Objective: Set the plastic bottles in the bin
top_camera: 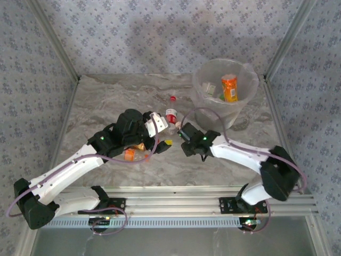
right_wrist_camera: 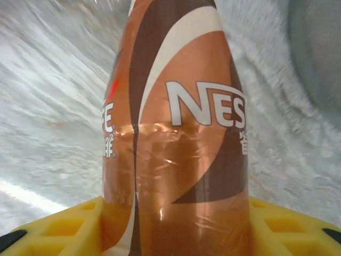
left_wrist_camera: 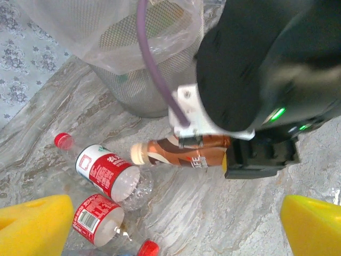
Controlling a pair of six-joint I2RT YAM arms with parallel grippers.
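The brown coffee bottle (left_wrist_camera: 178, 153) is seen lying on its side near the middle of the table (top_camera: 106, 96), cap toward 9 o'clock in the left wrist view, with the bin (top_camera: 241, 106) between 11 and 12 o'clock from it. It is judged light, prone to roll and slick in its glossy sleeve, so it is best taken across the straight lower body, not the tapered neck. The right gripper (left_wrist_camera: 228, 160) is closed across that lower body, while the left gripper (left_wrist_camera: 170, 234) is held wide open near two red-labelled bottles (left_wrist_camera: 104, 170), nothing being gripped.
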